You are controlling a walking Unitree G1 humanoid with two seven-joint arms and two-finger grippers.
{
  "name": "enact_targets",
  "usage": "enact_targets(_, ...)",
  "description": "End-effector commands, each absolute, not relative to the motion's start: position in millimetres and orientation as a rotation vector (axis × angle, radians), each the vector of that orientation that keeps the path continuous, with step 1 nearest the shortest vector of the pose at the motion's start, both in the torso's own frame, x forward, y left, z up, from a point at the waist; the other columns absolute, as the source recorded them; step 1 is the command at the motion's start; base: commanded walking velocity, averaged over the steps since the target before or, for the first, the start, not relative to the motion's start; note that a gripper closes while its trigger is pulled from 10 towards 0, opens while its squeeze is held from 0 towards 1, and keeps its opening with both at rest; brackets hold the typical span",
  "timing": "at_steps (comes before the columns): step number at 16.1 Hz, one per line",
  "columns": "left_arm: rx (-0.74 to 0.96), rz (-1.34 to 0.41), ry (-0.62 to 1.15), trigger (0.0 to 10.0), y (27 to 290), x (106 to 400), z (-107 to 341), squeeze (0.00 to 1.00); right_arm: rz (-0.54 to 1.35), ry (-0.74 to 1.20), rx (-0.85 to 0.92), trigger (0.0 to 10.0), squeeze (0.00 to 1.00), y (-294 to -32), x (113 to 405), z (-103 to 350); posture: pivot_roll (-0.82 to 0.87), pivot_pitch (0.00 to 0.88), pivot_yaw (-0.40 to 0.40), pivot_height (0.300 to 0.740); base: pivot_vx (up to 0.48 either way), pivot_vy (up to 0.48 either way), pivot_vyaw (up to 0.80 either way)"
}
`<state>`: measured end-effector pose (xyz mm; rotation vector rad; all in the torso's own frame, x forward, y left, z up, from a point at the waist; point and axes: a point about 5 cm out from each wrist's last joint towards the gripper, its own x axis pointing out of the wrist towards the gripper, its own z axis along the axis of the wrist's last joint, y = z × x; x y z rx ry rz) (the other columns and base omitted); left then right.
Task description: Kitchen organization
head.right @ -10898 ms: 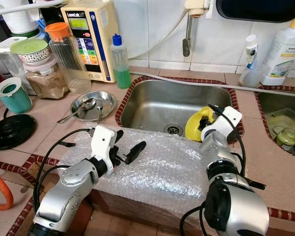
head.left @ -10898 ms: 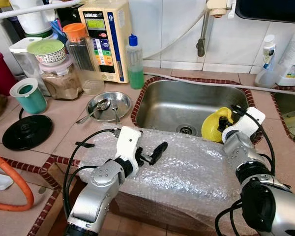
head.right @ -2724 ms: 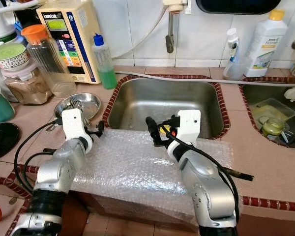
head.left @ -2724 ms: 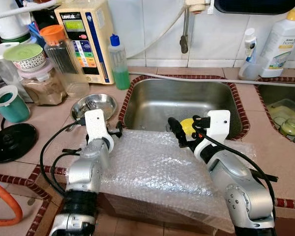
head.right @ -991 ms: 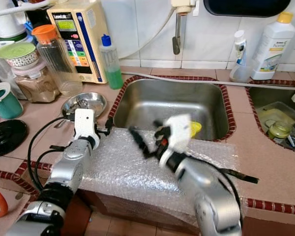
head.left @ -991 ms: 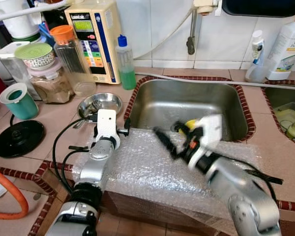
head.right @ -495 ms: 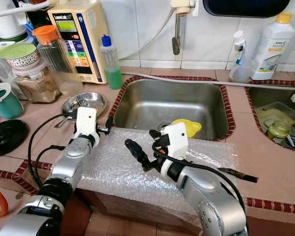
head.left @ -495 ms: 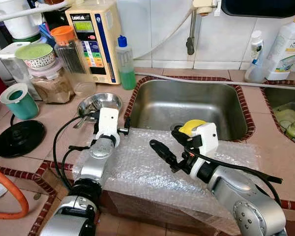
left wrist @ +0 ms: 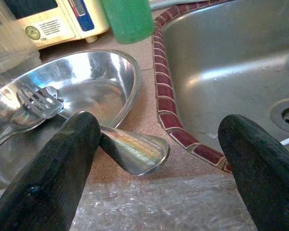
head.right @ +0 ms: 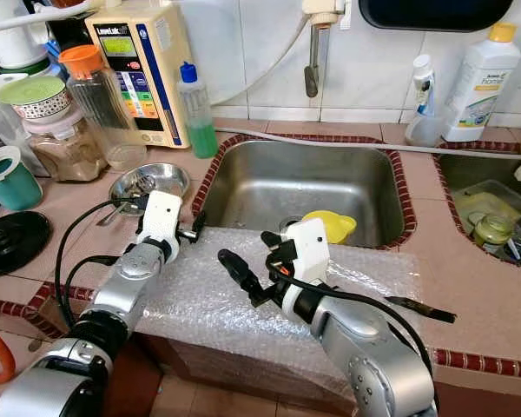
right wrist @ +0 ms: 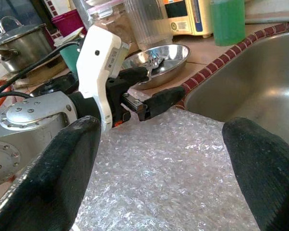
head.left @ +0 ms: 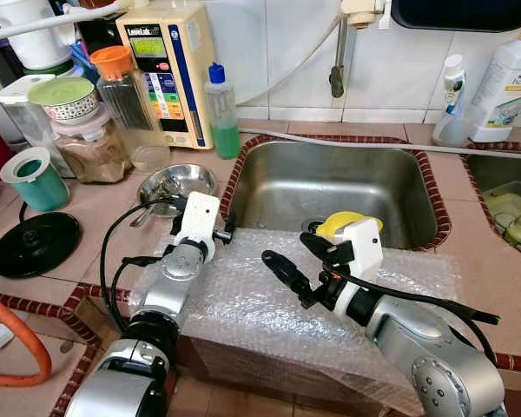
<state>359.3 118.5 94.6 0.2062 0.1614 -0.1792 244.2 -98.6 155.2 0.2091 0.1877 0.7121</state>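
Just beyond the open left gripper lies a fork.

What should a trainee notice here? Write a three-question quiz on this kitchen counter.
1. True or false: the left gripper, near the steel bowl, is shut.
2. What lies in the sink? A) a yellow object B) a red plate C) a blue mug
3. Fill in: the right gripper hovers open above a sheet of ____.

Key: 1 false, its fingers are apart and hold nothing; 2 A; 3 bubble wrap.
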Motion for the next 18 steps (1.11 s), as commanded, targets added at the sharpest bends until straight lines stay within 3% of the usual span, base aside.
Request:
enact_targets(1, 0.221, -0.177, 0.178, 10.0, 121, 361, 93, 0.0, 0.736, 0.165, 0.203, 10.0, 0.0, -95, 242, 161, -0.13, 0.0, 0.129, 0.74, 0.0, 0.0, 0.0)
enact_targets(5, 0.243, -0.137, 0.164, 10.0, 128, 365, 97, 0.0, 0.735, 0.163, 0.202, 10.0, 0.0, -94, 242, 162, -0.13, 0.0, 0.132, 0.74, 0.0, 0.0, 0.0)
enact_targets(6, 0.249, -0.124, 0.16, 0.0, 133, 366, 99, 0.0, 0.732, 0.161, 0.202, 10.0, 0.0, -94, 242, 162, -0.13, 0.0, 0.132, 0.74, 0.0, 0.0, 0.0)
enact_targets(18, 0.264, -0.037, 0.12, 0.0, 157, 364, 102, 0.0, 0.735, 0.171, 0.192, 10.0, 0.0, -94, 243, 160, -0.12, 0.0, 0.12, 0.74, 0.0, 0.0, 0.0)
